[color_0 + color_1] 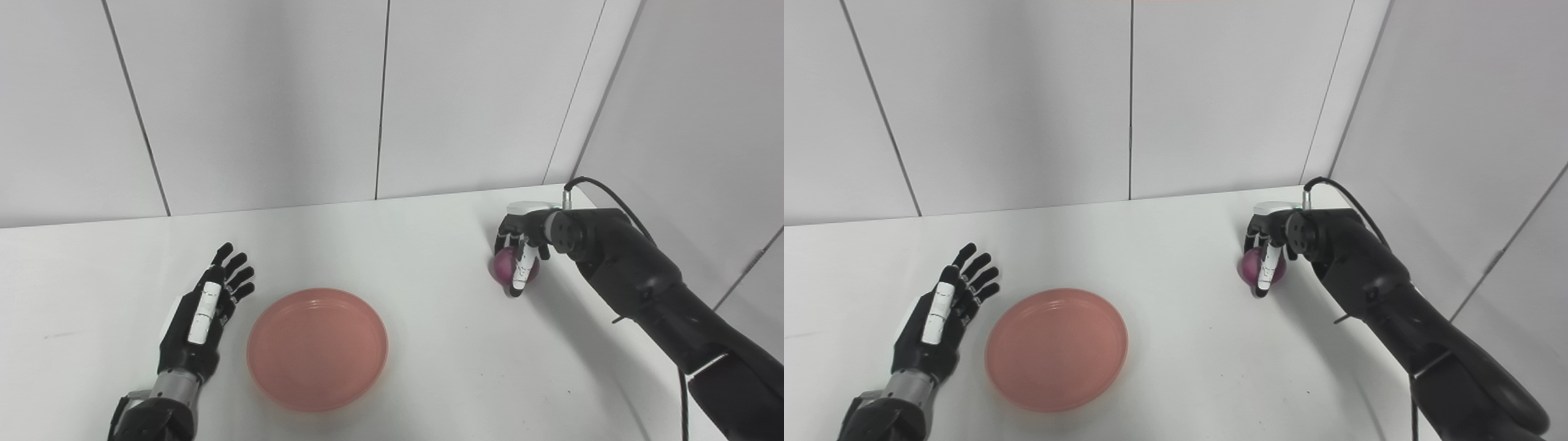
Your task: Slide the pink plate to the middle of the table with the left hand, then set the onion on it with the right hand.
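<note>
On the left, our left hand (205, 306) lay low over the white table (429, 245), fingers spread and straight, holding nothing; it sat just beside the pink plate (317, 348) with a narrow strip of table showing between them. The plate rested flat and bare, a little left of the table's centre and toward the near edge, so we judged the slide either finished or close to it; whether it counted as the middle we could not settle from these views. Further right, well apart from the plate, the purple onion (1252, 266) sat near the back right corner of the table. Our right hand (520, 248) was curled down over it from above, fingers wrapped around its sides. The onion seemed to be touching the table or just off it; we could not tell which. In our judgement the grasp was made or nearly so, and what remained was the lift, the carry leftward and the release onto the plate
</note>
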You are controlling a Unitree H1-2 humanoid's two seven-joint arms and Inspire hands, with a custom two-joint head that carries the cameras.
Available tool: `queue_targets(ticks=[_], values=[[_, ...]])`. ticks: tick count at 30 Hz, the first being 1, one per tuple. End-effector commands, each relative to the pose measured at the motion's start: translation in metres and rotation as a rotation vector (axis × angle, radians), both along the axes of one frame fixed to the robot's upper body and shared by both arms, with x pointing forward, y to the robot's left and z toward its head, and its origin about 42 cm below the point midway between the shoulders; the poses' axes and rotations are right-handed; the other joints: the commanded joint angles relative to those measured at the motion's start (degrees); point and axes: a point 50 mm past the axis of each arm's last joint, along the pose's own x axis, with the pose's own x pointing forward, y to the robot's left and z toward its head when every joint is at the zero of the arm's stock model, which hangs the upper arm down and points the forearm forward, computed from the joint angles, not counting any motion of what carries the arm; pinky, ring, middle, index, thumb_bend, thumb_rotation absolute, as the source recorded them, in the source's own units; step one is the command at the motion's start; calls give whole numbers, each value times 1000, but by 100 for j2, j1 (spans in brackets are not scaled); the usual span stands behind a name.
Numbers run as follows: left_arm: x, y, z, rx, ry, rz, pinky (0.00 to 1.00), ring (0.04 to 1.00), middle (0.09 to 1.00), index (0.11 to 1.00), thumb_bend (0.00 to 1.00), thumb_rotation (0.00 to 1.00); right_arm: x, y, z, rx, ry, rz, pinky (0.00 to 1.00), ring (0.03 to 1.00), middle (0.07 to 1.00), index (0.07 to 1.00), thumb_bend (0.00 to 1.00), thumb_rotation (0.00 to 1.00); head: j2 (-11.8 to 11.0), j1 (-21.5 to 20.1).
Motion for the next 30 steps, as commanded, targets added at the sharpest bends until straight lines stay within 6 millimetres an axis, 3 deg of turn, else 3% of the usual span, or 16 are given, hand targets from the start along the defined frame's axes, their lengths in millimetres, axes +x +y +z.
queue_targets(ticks=[1, 4, 17, 30], values=[[-25, 10, -45, 19, 185, 13, 879, 893, 924, 929, 900, 805, 5, -1, 19, -7, -28, 21, 323, 427, 483, 523, 529, 38, 1, 5], [-25, 10, -48, 23, 190, 14, 874, 894, 928, 934, 846, 818, 4, -2, 18, -2, -25, 17, 327, 429, 459, 528, 525, 8, 1, 5], [-25, 12, -53, 23, 196, 15, 873, 892, 931, 933, 868, 813, 4, 0, 23, -2, -27, 17, 324, 419, 457, 533, 523, 5, -3, -13], [-24, 8, -50, 8, 199, 8, 882, 888, 932, 935, 844, 803, 4, 9, 76, -7, -107, 67, 311, 410, 480, 504, 528, 4, 11, -5]])
